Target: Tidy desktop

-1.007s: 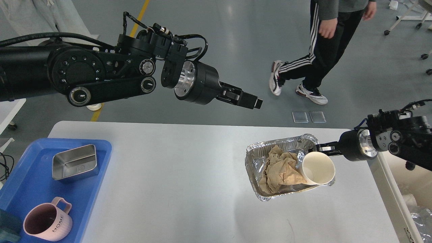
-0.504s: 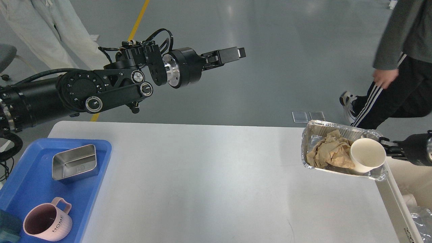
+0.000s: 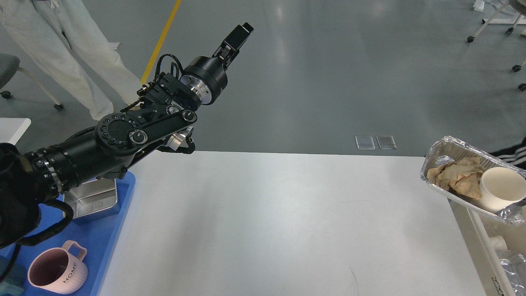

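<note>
The desktop (image 3: 279, 222) is a wide white-grey tabletop filling the lower middle of the head view. My left arm reaches up and away over its far left corner, and the left gripper (image 3: 240, 35) points up at the floor beyond; its dark fingers cannot be told apart. At the right edge a foil tray (image 3: 448, 150) hangs tilted past the desktop's right side. It holds crumpled brown paper (image 3: 456, 176) and a white paper cup (image 3: 499, 189). My right gripper is out of view.
A blue plastic tray (image 3: 104, 234) at the left holds a steel container (image 3: 92, 199) and a pink mug (image 3: 57, 271). An open bin (image 3: 503, 255) with rubbish stands below the foil tray. A person in white trousers (image 3: 61, 45) stands at the far left.
The foil tray has moved right, off the desktop and past its edge, and the right arm has left the view. My left arm swung back and up to the left. The walking person is nearly gone.
</note>
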`<action>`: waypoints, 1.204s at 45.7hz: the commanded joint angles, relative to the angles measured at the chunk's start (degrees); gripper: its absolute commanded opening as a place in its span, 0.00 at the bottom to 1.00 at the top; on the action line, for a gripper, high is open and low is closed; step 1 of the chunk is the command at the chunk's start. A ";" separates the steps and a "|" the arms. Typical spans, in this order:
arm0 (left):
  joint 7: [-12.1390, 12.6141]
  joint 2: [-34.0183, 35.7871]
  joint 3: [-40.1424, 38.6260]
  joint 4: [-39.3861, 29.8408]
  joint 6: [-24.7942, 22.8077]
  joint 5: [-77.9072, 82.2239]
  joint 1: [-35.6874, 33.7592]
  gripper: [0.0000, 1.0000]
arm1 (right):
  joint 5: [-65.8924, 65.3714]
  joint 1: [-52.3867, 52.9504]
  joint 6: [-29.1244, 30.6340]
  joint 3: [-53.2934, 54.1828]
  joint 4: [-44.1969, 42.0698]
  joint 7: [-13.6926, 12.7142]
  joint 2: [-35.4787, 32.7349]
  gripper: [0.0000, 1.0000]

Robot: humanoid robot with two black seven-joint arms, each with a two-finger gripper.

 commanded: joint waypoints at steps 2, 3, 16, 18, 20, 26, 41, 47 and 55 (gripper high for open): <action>-0.42 -1.89 -7.23 0.80 0.57 -0.19 4.50 0.85 | 7.83 -6.75 0.12 -0.01 -7.55 -0.09 1.13 0.00; -0.50 -2.16 -8.28 0.80 0.40 -0.19 4.94 0.86 | 8.62 -7.72 0.12 -0.01 -8.43 -0.09 1.30 0.00; -0.95 -3.83 -17.07 0.80 -4.08 -3.26 9.60 0.89 | 16.70 -15.90 0.55 0.51 -20.30 -0.79 6.48 0.00; -1.03 -4.09 -18.92 0.80 -4.87 -4.22 9.87 0.89 | 18.37 -17.21 0.55 0.43 -21.62 -0.97 7.45 0.00; -1.03 -4.09 -20.68 0.80 -5.66 -5.63 10.57 0.89 | 19.69 -18.62 0.55 0.51 -23.03 -1.05 8.33 0.00; -1.47 -4.27 -24.02 0.89 -7.68 -13.18 11.63 0.89 | 21.90 -20.47 0.55 0.51 -27.68 -1.93 11.41 0.00; -6.48 -4.53 -25.26 4.23 -17.53 -27.87 13.56 0.94 | 28.48 -20.56 -0.32 0.69 -29.36 -9.57 12.12 0.00; -6.39 -5.23 -27.54 4.31 -17.79 -27.87 14.70 0.94 | 31.83 -20.56 -1.11 0.69 -31.91 -12.92 13.17 0.17; -6.39 -6.64 -28.86 4.31 -17.88 -27.87 15.41 0.95 | 31.92 -20.56 -2.43 0.69 -33.32 -12.83 14.05 0.49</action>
